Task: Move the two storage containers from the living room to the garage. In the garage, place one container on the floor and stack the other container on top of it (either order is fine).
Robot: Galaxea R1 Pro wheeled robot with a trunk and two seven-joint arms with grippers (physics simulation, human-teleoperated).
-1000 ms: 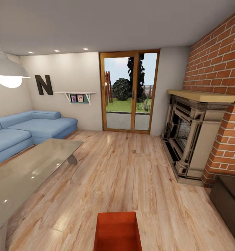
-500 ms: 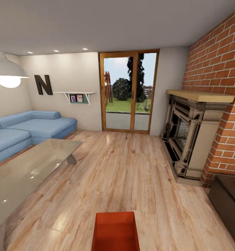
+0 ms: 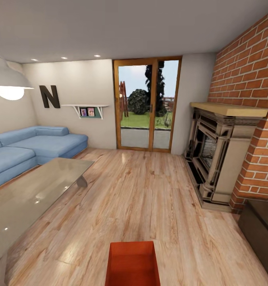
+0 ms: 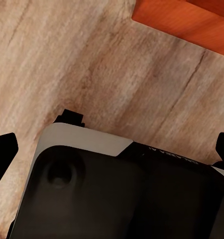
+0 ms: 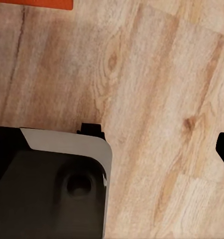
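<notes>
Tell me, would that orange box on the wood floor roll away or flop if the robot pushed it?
Probably neither. The orange box has flat, straight walls and sits flat on the wood floor, so it should slide rather than roll. Its walls look stiff, not floppy. It is open on top and looks empty, so it may be light, and the shiny planks could let it slip easily.

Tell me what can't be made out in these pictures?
- Bin, head view: the near end is cut off by the bottom edge; only one bin is in sight.
- Bin corner, left wrist view: cut off by the top edge.
- Orange strip, right wrist view: too little shows to tell which part of a bin it is.
- Shelf photos, head view: too small to read.
- Both wrist views: dark finger tips at the edges; open or shut unclear.
</notes>
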